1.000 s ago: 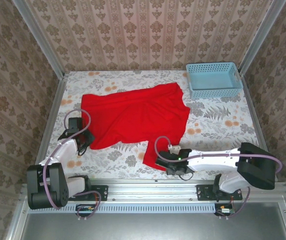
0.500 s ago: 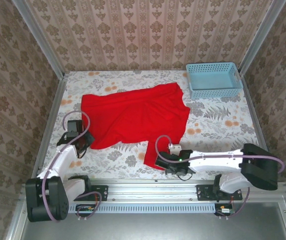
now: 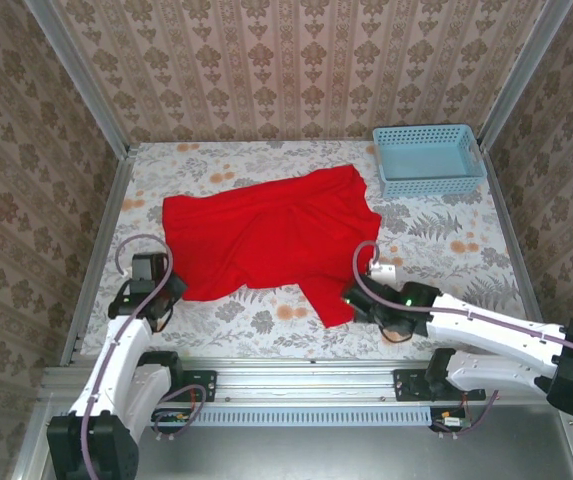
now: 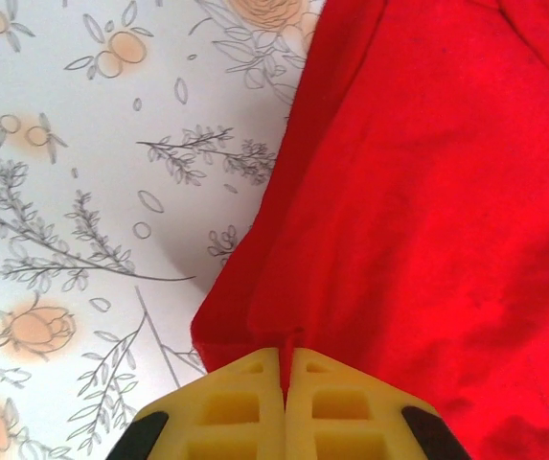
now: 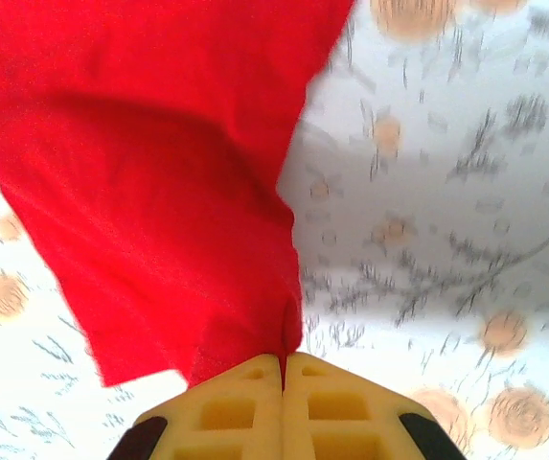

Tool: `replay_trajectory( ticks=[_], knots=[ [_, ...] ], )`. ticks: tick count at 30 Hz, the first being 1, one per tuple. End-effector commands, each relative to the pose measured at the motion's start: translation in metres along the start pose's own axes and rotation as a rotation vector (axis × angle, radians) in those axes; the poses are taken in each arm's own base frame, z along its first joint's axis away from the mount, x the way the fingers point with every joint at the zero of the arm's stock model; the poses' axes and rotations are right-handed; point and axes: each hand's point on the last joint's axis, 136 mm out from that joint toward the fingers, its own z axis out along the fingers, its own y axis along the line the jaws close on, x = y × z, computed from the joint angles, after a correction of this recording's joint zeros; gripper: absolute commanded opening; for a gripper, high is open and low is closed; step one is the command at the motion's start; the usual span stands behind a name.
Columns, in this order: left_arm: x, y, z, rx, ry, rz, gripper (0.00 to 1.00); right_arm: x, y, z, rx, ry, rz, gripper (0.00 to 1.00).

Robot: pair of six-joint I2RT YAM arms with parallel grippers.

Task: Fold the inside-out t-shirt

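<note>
1. Two grippers hold the shirt in the overhead view.
   - The left gripper (image 3: 169, 288) is clamped on the near-left corner of the shirt (image 3: 266, 230).
   - The right gripper (image 3: 354, 298) is clamped on a narrow flap at the near-right.
   - The rest of the shirt lies spread on the table (image 3: 446, 240), beyond and between the two grippers.
   - The basket (image 3: 431, 185) sits well beyond the right gripper, apart from the cloth.
   - With one near corner in each gripper, I judge the aim is to lift the right flap and carry it over as a fold while the left gripper stays near its corner.

2. Left wrist view.
   - The left gripper (image 4: 285, 359) has its fingers pressed together, with a thin ridge of red pinched in the seam between them.
   - The shirt (image 4: 427, 192) runs ahead and to the right of the gripper, and bare table (image 4: 82, 144) lies ahead and to the left.
   - The cloth edge just ahead throws a soft shadow, so the corner looks slightly raised.
   - The hold is right at the edge, probably so that only one layer comes up.

3. Right wrist view.
   - The right gripper (image 5: 284, 362) is likewise clenched on a pinch of red.
   - The shirt (image 5: 159, 172) fans out from that pinch, ahead and to the left, in taut creases.
   - The table (image 5: 446, 192) ahead and to the right is blurred, with a grey shadow under the cloth.
   - The tension suggests the flap is being held up off the surface, ready to be laid flat.
</note>
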Motion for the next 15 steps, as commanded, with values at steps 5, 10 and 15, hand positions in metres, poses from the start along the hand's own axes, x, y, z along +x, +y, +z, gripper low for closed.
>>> replay_trajectory(
  ticks=[5, 10, 15],
  knots=[
    [-0.033, -0.021, -0.007, -0.008, -0.049, -0.062, 0.0, -0.087, 0.025, -0.02, -0.046, -0.098, -0.094, 0.0],
    [-0.058, -0.034, 0.0, -0.01, -0.077, -0.089, 0.0, -0.14, 0.034, -0.014, -0.039, -0.145, -0.108, 0.0],
    [-0.08, -0.047, 0.013, -0.019, -0.077, -0.092, 0.0, -0.194, 0.036, 0.005, 0.0, -0.176, -0.11, 0.0]
  ],
)
